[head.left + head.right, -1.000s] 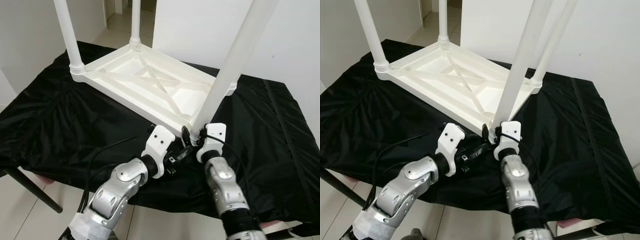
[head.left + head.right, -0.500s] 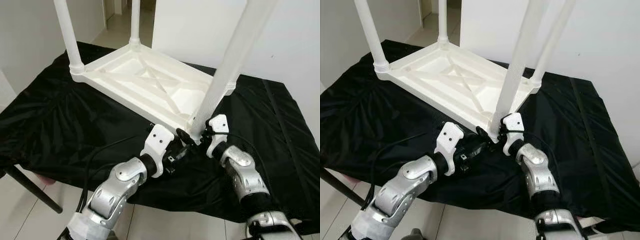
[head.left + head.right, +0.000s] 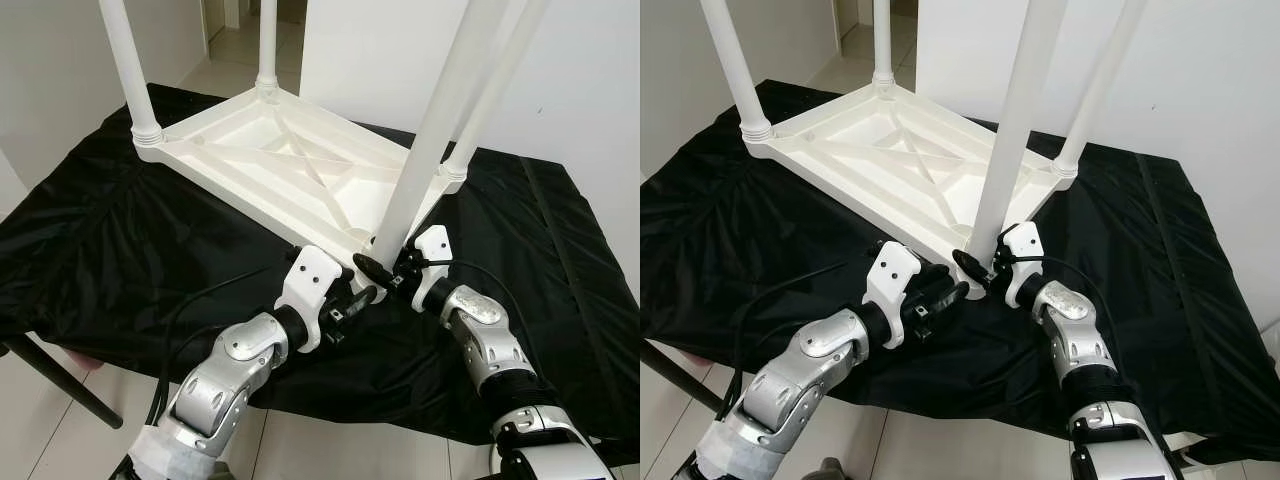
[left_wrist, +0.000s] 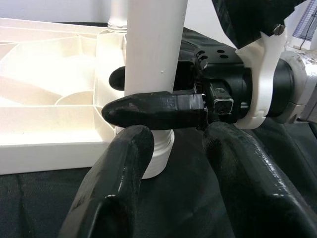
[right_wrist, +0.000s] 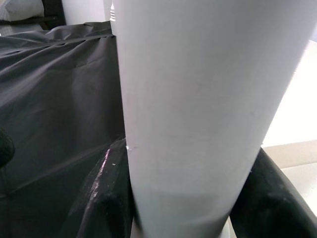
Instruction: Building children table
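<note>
Right hand (image 3: pixel 378 268) clamps the table leg (image 3: pixel 425 165); left hand (image 3: pixel 362 293) open beside.

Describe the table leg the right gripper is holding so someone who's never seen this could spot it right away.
On the black cloth lies an upside-down white plastic table with four legs pointing up. The leg stands at the corner nearest the robot. Unlike the other three, it has the right gripper clamped round its base.

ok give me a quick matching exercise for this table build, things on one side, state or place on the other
1. right gripper
2. left gripper
3. white plastic children's table
4. black cloth

a. upside down, legs up
b. open, beside the near leg's base
c. draped under everything
d. clamped round the near white leg

Pairs: 1-d, 2-b, 3-a, 4-c
</note>
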{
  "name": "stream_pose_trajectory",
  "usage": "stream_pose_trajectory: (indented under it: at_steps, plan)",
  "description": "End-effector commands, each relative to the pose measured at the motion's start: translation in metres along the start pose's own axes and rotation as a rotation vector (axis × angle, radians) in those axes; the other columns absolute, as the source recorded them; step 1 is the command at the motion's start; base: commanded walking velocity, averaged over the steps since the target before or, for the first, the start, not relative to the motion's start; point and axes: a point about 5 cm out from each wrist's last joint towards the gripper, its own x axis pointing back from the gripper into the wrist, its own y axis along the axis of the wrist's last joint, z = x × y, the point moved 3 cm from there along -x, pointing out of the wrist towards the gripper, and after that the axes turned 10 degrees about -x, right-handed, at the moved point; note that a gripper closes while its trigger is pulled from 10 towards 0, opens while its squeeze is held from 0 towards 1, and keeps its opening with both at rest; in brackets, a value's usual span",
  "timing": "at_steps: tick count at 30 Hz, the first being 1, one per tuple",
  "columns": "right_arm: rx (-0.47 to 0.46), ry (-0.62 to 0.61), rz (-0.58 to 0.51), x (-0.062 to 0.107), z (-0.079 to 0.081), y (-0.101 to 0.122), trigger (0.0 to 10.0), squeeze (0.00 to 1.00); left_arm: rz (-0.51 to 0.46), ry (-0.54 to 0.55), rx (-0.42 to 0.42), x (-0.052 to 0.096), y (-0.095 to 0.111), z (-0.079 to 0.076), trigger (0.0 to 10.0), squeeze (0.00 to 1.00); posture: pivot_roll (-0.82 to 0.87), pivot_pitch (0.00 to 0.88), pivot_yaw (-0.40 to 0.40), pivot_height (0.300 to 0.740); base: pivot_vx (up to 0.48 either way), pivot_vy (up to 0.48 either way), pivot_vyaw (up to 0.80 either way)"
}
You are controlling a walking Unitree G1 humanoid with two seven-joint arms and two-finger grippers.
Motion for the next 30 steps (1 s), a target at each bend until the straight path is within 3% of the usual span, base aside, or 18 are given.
stream_pose_trajectory:
  at_steps: [1,5,6,8,9,15,17,18,20,24,30]
  plan:
    - [-0.036,0.021,0.04,0.001,0.006,-0.013,0.0,0.0,-0.002,-0.022,0.0,0.001,0.001,-0.005,10.0,0.0,0.19,0.057,-0.09,0.74,0.0,0.0,0.0]
    - [-0.058,-0.069,-0.023,-0.001,0.011,-0.009,0.0,0.0,-0.005,-0.025,0.003,0.0,0.002,-0.005,10.0,0.0,0.17,0.055,-0.082,0.74,0.0,0.0,0.0]
    - [-0.046,-0.129,-0.037,-0.001,0.01,-0.007,7.6,0.0,-0.007,-0.029,0.002,-0.001,0.002,-0.005,10.0,0.0,0.17,0.057,-0.082,0.74,0.0,0.0,0.0]
    - [-0.037,-0.169,-0.045,-0.001,0.01,-0.006,7.6,0.0,-0.008,-0.032,0.001,-0.001,0.002,-0.006,10.0,0.0,0.17,0.057,-0.082,0.74,0.0,0.0,0.0]
    - [-0.032,-0.215,-0.055,-0.001,0.01,-0.005,10.0,0.0,-0.007,-0.035,0.0,-0.002,0.002,-0.006,10.0,0.0,0.16,0.057,-0.079,0.74,0.0,0.0,0.0]
    - [-0.067,-0.436,-0.085,0.003,0.008,-0.003,10.0,0.0,-0.003,-0.047,-0.003,-0.003,0.002,-0.008,10.0,0.0,0.15,0.057,-0.074,0.74,0.0,0.0,0.0]
    - [-0.074,-0.668,-0.097,0.015,-0.001,-0.004,10.0,0.0,-0.003,-0.052,-0.001,-0.003,0.001,-0.009,10.0,0.0,0.15,0.057,-0.072,0.74,0.0,0.0,0.0]
    - [-0.074,-0.668,-0.097,0.015,-0.001,-0.004,10.0,0.0,-0.003,-0.052,-0.001,-0.003,0.001,-0.009,10.0,0.0,0.15,0.057,-0.072,0.74,0.0,0.0,0.0]
    - [-0.061,-0.793,-0.093,0.023,-0.005,-0.005,10.0,0.0,-0.003,-0.054,-0.001,-0.004,0.001,-0.009,10.0,0.0,0.15,0.056,-0.072,0.74,0.0,0.0,0.0]
    - [-0.054,-0.895,-0.092,0.031,-0.007,-0.006,10.0,0.0,-0.004,-0.056,0.0,-0.004,0.002,-0.01,10.0,0.0,0.15,0.055,-0.073,0.74,0.0,0.0,0.0]
    - [-0.066,-0.94,-0.096,0.033,-0.004,-0.006,10.0,0.0,-0.006,-0.058,0.002,-0.005,0.002,-0.01,10.0,0.0,0.14,0.056,-0.074,0.74,0.0,0.0,0.0]
